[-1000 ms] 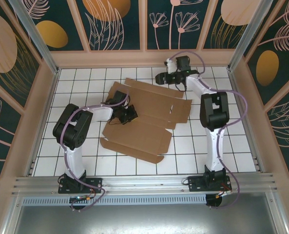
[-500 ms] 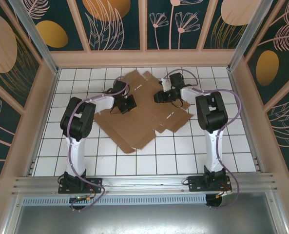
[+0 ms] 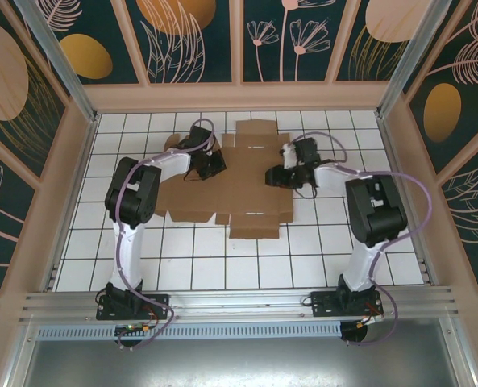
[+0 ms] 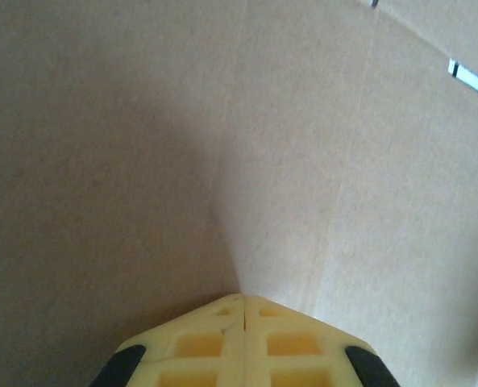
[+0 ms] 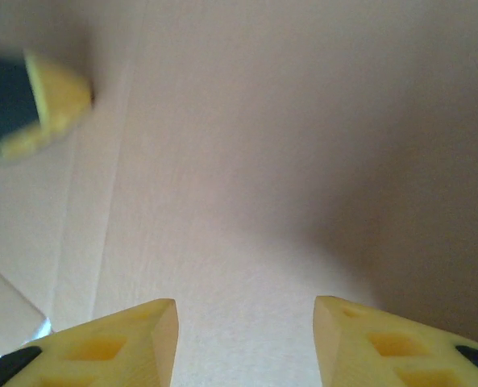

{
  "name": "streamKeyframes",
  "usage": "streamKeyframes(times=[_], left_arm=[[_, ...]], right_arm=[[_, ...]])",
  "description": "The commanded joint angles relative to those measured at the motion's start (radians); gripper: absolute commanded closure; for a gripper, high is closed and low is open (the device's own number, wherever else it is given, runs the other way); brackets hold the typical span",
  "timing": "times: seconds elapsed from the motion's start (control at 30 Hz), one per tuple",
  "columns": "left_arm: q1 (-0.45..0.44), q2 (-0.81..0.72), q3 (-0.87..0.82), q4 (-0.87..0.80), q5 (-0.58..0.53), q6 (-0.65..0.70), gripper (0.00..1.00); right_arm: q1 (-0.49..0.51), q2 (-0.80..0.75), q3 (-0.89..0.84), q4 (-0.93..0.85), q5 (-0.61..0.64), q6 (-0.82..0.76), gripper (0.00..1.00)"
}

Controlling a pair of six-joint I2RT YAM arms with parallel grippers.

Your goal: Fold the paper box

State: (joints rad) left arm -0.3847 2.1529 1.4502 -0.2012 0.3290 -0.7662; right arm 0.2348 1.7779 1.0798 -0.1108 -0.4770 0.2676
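The paper box (image 3: 243,189) lies as a flat brown cardboard sheet on the white-tiled bench (image 3: 319,250), toward the far middle, with its flaps spread out to the sides and toward the near edge. Both arms reach over it from opposite sides.

The left hand (image 3: 213,164) sits over the sheet's far-left part. From the left wrist camera its two yellow fingers (image 4: 214,343) are clenched tight together, tips meeting in a thin seam, with nothing visible between them. They point at bare cardboard, and a shadow runs up from the tips. A narrow slot (image 4: 469,78) cut through the sheet shows at the upper right of that view.

The right hand (image 3: 277,176) is over the sheet's right part, near its edge and facing the left hand across the middle panel. Seen from the right wrist camera, its fingers (image 5: 154,330) stand apart with a clear gap – released, gripping nothing – and plain cardboard lies beyond the gap. Whether the tips touch the sheet cannot be told. In the upper left of that view, blurred, a yellow fingertip of the left hand (image 5: 55,97) rests low over the cardboard. At the lower left corner a sliver of white bench (image 5: 1,318) shows past the sheet's edge.
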Motion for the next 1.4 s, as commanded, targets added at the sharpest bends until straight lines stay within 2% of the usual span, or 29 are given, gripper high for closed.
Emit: streamKeyframes(times=[0.0, 0.17, 0.33, 0.4, 0.5, 0.77, 0.9, 1.0, 1.07, 1.17, 1.37], left_arm=[[0.006, -0.043, -0.026, 0.043, -0.010, 0.024, 1.00], [0.005, -0.014, -0.021, 0.040, -0.004, 0.031, 1.00], [0.007, 0.011, -0.029, 0.038, -0.006, 0.036, 1.00], [0.006, 0.020, -0.035, 0.040, -0.001, 0.030, 1.00], [0.007, 0.030, -0.041, 0.041, -0.002, 0.028, 1.00], [0.006, 0.032, -0.037, 0.037, -0.002, 0.034, 1.00], [0.007, 0.030, -0.036, 0.036, -0.003, 0.030, 1.00], [0.006, 0.024, -0.039, 0.035, -0.003, 0.026, 1.00], [0.006, 0.017, -0.042, 0.037, -0.004, 0.021, 1.00], [0.006, 0.015, -0.043, 0.043, 0.008, 0.012, 1.00], [0.006, 0.028, -0.050, 0.060, 0.035, -0.018, 1.00]], right_arm=[[-0.041, -0.063, -0.005, 0.018, 0.031, 0.078, 0.42], [-0.099, 0.034, 0.033, -0.013, -0.038, 0.042, 0.38], [-0.126, 0.157, 0.090, -0.010, -0.216, 0.010, 0.38], [-0.127, 0.205, 0.120, -0.040, -0.225, -0.001, 0.38], [-0.133, 0.239, 0.100, 0.009, -0.251, 0.024, 0.39], [-0.118, 0.282, 0.068, 0.100, -0.339, 0.086, 0.60], [-0.105, 0.262, 0.090, 0.034, -0.263, 0.056, 0.72], [-0.091, 0.229, 0.125, -0.060, -0.129, 0.019, 0.79], [-0.058, 0.209, 0.174, -0.153, 0.034, -0.003, 0.87], [0.042, 0.214, 0.274, -0.296, 0.311, -0.039, 0.88], [0.247, 0.389, 0.478, -0.526, 0.770, -0.027, 0.91]])
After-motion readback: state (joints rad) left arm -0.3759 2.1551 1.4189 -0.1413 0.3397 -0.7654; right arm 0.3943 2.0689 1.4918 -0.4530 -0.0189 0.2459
